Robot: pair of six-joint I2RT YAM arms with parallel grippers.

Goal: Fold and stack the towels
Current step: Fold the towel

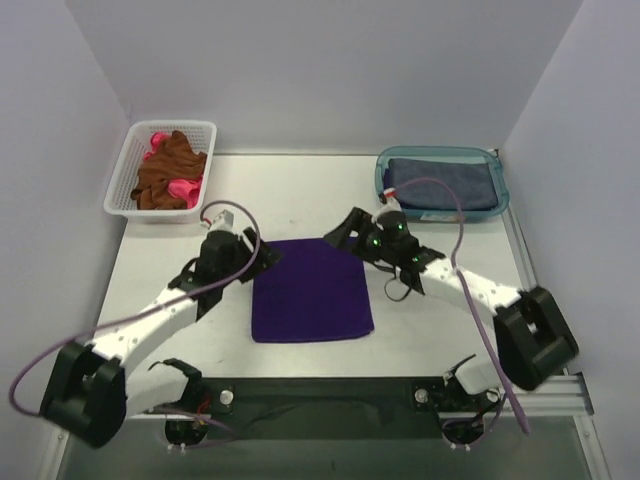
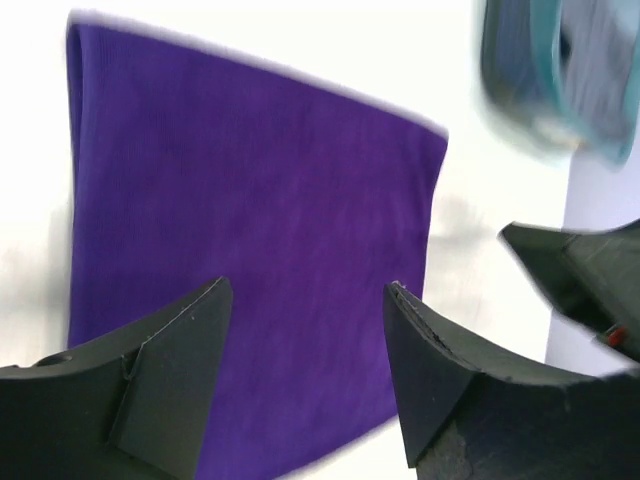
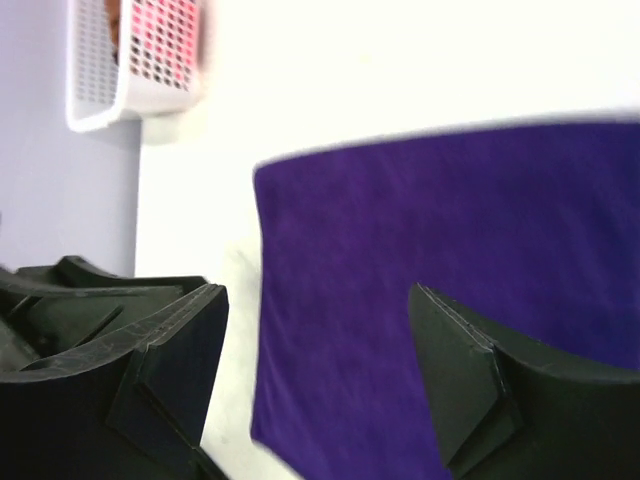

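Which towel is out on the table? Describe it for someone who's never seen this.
On the white table, look midway between the basket at far left and the teal tub at far right, a little nearer. The purple towel lies there flat, the only one outside a container; the brown and pink towels are heaped in the basket, the blue-grey towel in the tub.

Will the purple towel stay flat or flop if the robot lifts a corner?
Probably flop: the purple towel looks like soft ribbed cloth, with a rounded fold along one edge. Being thin, it is likely light. Pushed, it would probably bunch up.
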